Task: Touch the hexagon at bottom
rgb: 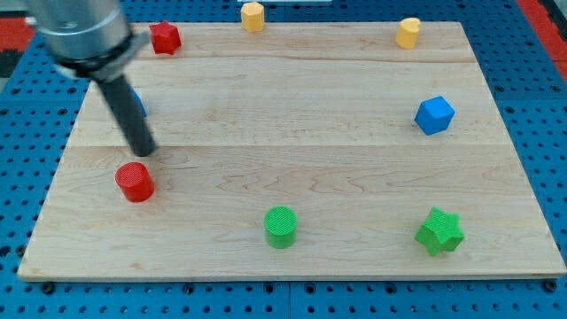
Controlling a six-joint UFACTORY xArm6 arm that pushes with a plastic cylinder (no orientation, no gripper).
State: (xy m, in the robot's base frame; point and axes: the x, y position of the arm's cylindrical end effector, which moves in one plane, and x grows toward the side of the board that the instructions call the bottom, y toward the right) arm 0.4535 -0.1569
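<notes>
My tip rests on the wooden board at the view's left, just above a red cylinder and apart from it. A blue block is mostly hidden behind the rod; its shape cannot be made out. A yellow hexagon stands at the board's top edge, far up and right of the tip. A green cylinder sits near the bottom edge at the middle. A green star sits at the bottom right.
A red star stands at the top left corner. A yellow heart stands at the top right. A blue cube sits at the right side. A blue perforated table surrounds the board.
</notes>
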